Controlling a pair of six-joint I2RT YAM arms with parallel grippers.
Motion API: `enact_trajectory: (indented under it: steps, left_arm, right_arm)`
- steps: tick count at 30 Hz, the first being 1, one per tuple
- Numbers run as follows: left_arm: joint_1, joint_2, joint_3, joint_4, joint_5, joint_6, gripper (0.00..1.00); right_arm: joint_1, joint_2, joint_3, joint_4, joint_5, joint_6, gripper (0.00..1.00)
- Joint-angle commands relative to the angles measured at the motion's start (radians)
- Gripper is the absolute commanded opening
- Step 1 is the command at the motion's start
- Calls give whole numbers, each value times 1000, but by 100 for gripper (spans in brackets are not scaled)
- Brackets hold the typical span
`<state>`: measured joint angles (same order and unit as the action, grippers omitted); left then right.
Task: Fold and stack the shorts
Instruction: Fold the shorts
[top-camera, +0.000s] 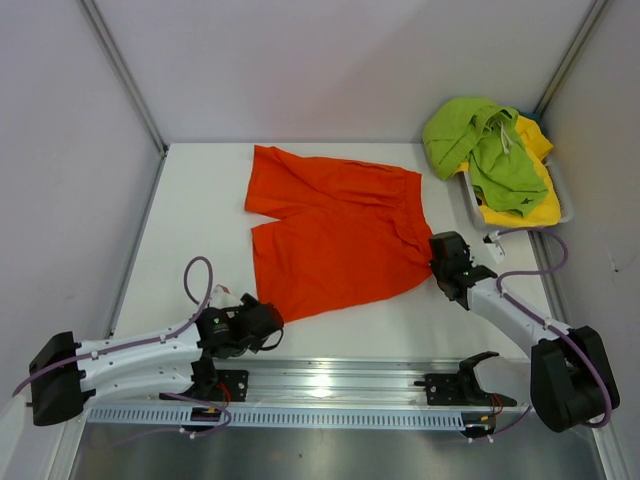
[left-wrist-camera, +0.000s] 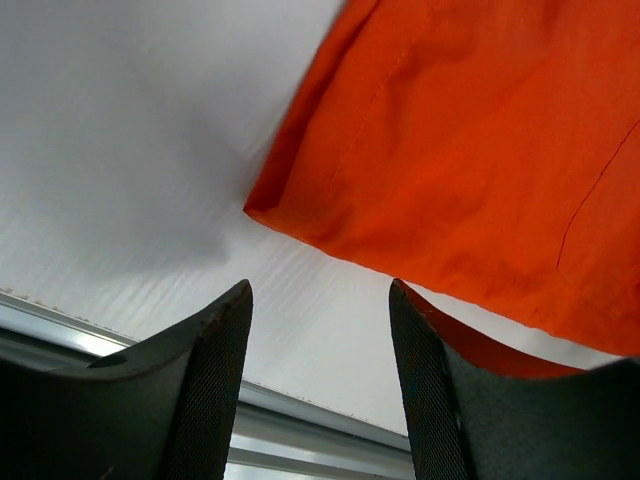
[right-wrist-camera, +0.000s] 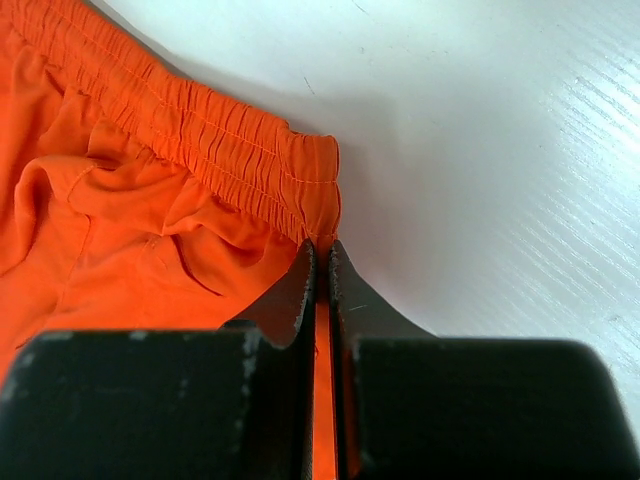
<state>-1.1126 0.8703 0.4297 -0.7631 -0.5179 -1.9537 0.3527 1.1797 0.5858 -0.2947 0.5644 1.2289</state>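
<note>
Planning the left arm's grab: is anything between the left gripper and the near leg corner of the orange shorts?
Nothing visible: only bare table lies between the open left gripper and the hem corner of the orange shorts.

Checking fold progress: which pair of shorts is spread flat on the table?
The orange shorts, laid out flat; the lime green shorts and yellow shorts are heaped in the tray at the far right.
</note>
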Motion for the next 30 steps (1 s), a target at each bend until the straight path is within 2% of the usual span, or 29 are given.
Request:
enact_trajectory:
  steps: [1,11,22,28,30]
  left_arm:
    - [-9,-7,-16,-45,-76,-151,60]
    - [0,62,-46,5,-64,-214,58]
    - [94,90,-75,114,-33,-125,54]
    - [120,108,-103,145,-25,-116,39]
    - [126,116,-115,182,-21,-102,31]
  right_arm:
    - [6,-40,-9,-1,81,46,0]
    - [12,-88,-40,9,88,53,0]
    - [20,-101,-53,16,89,60,0]
    - [25,-114,-57,11,92,60,0]
    - [26,-115,-55,14,92,60,0]
